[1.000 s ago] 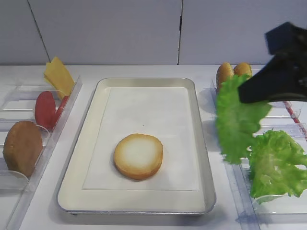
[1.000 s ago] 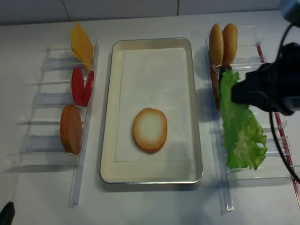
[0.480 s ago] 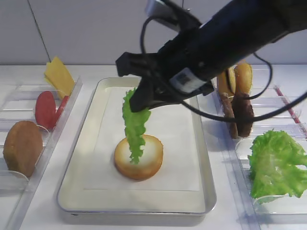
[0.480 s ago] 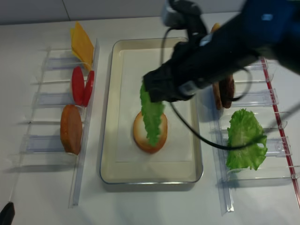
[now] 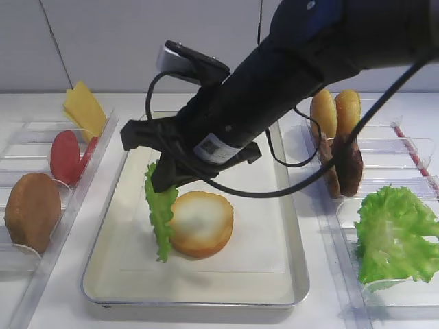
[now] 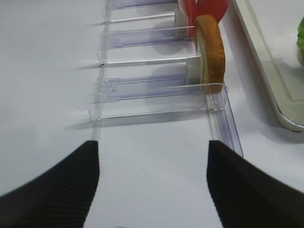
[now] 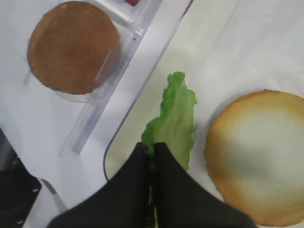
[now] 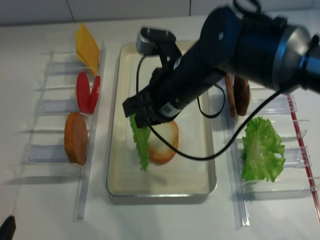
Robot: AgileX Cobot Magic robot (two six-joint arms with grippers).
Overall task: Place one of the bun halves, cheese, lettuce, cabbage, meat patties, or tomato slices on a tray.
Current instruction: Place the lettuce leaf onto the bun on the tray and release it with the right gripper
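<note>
Right hand [image 7: 152, 152] clamped on lettuce [image 5: 160, 212]; leaf hangs long axis vertical, over tray [image 5: 110, 233], just left of bun half [image 5: 200, 223], not atop. Left hand [image 6: 152, 185] apart, idle over desk.

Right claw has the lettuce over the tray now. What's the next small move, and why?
Probably shift right toward the bun half before releasing: the right claw is shut on the lettuce, which hangs beside the bun's left edge over the tray, not over the bun.

White tabletop [image 5: 206, 103] before a pale panelled wall [image 5: 151, 41].
</note>
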